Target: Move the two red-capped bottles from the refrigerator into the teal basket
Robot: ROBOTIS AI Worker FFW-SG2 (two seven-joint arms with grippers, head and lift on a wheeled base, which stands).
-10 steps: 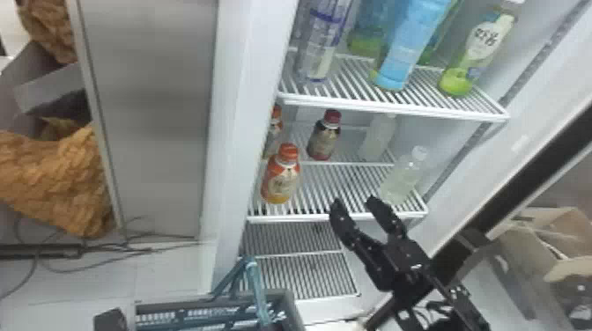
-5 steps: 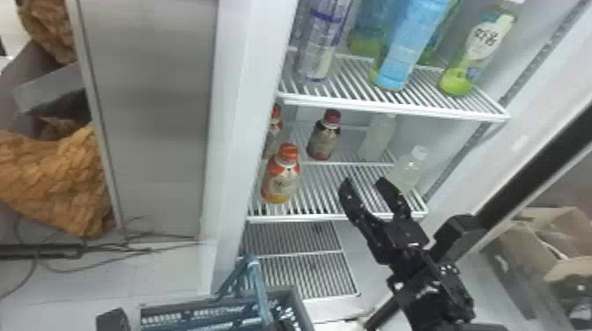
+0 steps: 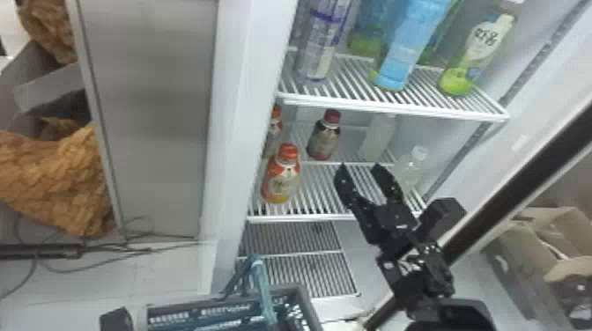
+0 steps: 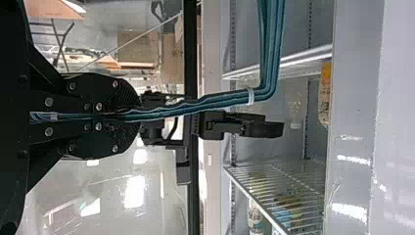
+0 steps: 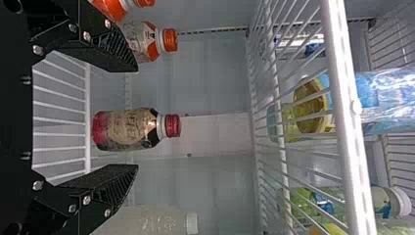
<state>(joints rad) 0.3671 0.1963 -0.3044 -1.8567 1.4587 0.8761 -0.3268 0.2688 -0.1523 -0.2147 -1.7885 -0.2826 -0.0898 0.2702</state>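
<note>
In the head view, a dark bottle with a red cap [image 3: 325,137] stands toward the back of the middle shelf; an orange bottle with an orange-red cap [image 3: 282,178] is nearer the front left, a similar one [image 3: 273,132] behind it. My right gripper [image 3: 360,167] is open over the shelf, right of the bottles. In the right wrist view the dark bottle [image 5: 127,128] lies in line with the gap of the open gripper [image 5: 137,117], untouched. The teal basket [image 3: 198,312] is at the bottom, handle [image 3: 260,281] raised. In the left wrist view my left gripper [image 4: 120,116] is shut on nothing.
The upper shelf [image 3: 396,105], holding tall bottles, spans above my right gripper. Clear bottles [image 3: 412,169] [image 3: 379,136] stand on the middle shelf's right side. The refrigerator's left wall edge [image 3: 246,132] is beside the orange bottles. Cardboard boxes [image 3: 550,246] are at right.
My right gripper has moved forward, up the head view, and farther over the middle shelf, staying open. The basket has shifted slightly to the right. The bottles stand where they were.
</note>
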